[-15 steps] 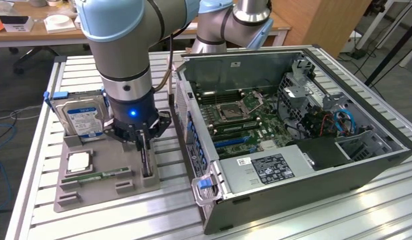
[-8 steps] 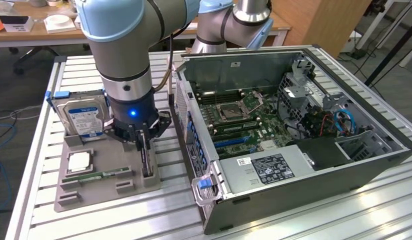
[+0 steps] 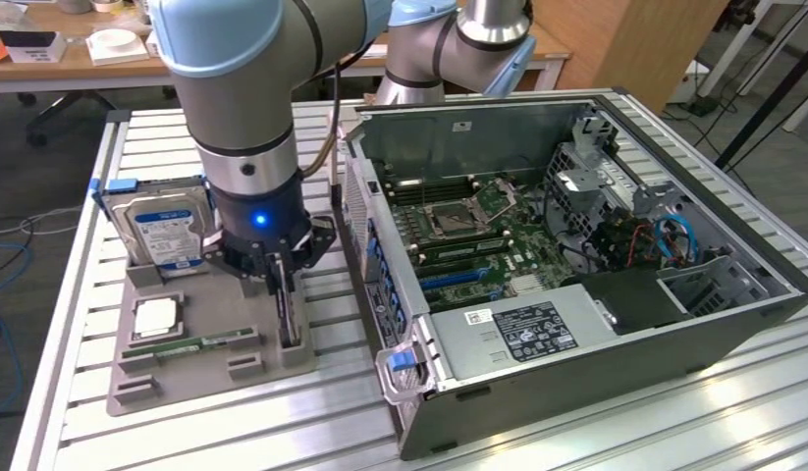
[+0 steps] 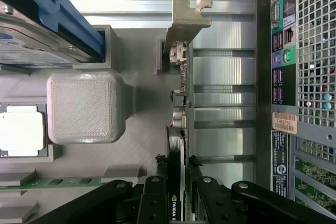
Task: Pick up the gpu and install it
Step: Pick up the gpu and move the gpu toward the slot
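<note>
Gpu [image 4: 177,137] in gripper [image 4: 177,162], btw HDD [image 3: 165,231] & PC case [image 3: 561,373].

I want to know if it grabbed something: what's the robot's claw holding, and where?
The gripper pinches the thin dark gpu card by its upper edge, away from its silvery bracket.

The black two-fingered gripper [image 4: 177,184] clamps both faces of the gpu [image 4: 177,140], a thin dark card standing edge-on in the grey plastic tray [image 4: 142,135]. Its silvery metal bracket [image 4: 189,17] lies at twelve o'clock from the gripper. A square grey printed block [image 4: 86,106] sits at ten, a blue-railed hard drive [image 4: 37,30] at eleven, and a perforated grey computer case [image 4: 315,51] at two.
</note>
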Robot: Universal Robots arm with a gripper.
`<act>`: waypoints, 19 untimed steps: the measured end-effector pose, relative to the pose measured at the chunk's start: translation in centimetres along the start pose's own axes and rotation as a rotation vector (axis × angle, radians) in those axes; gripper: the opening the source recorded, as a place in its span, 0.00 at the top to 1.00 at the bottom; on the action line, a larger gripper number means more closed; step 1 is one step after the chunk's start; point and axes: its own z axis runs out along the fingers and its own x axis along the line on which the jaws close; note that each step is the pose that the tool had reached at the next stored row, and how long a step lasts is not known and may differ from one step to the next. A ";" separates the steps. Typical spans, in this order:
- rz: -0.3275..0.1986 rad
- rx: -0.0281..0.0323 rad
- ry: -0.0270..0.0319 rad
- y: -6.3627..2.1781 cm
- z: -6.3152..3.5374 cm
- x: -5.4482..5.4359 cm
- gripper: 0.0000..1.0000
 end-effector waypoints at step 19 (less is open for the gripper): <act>0.000 0.0001 0.0001 0.02 -0.58 0.0 0.74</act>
